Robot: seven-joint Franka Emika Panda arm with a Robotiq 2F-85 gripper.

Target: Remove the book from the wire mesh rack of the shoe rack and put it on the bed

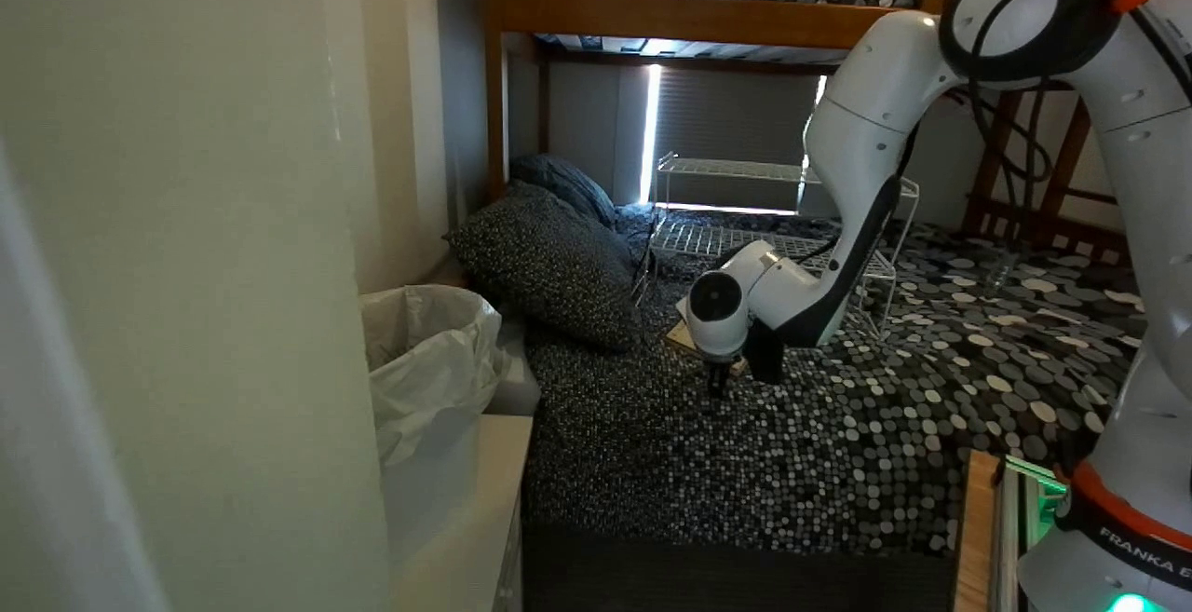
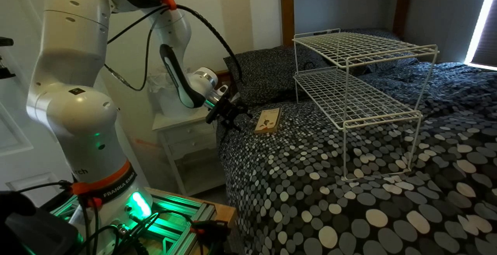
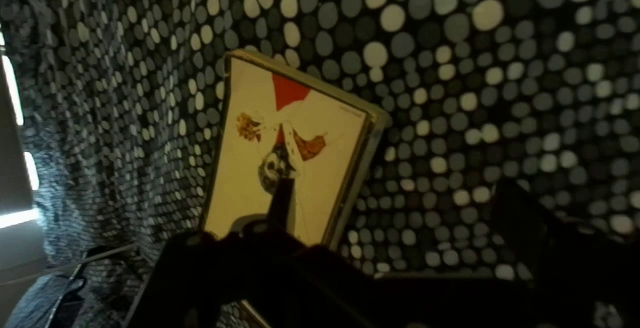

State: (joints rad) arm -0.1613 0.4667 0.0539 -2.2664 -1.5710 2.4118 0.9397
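We find the small tan rectangular paper book (image 2: 267,120) lying flat, cover up, on the broad bed surface (image 2: 287,193), which is dressed in black fabric spotted grey and white. In an exterior view the book sits near the centre of the frame, its long axis running up the picture, far end leaning slightly right. The cover figure's red part lies toward the near short edge. In the wrist view the long axis leans from lower left to upper right and the figure stands head down.

Small print at the cover's upper right in that view is too blurred to read. On the black band (image 1: 1145,551) around the base of the white robot arm (image 1: 861,100) we read "FRANKA E", cut off at the frame's right edge.

The black two-fingered hand (image 3: 395,183) has its fingers (image 3: 282,204) wide apart. The white wire shoe rack (image 2: 382,118) stands upright, right of the book in an exterior view.
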